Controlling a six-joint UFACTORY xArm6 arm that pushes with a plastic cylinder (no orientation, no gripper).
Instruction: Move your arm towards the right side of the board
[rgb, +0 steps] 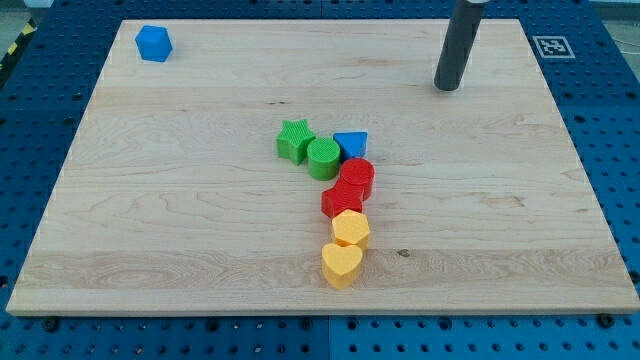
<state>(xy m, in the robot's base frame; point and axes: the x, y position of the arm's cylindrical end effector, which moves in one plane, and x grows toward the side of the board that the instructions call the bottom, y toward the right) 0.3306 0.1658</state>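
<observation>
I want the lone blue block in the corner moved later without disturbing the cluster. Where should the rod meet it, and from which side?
There is no gripper, so it can only be pushed. The blue block sits alone at the view's top left, far from my tip. Probably best to meet its upper-left side squarely and push toward the view's right, staying above the green star.

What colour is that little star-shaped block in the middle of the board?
Green. The star block shows clearly in the camera view, beside a green cylinder.
</observation>
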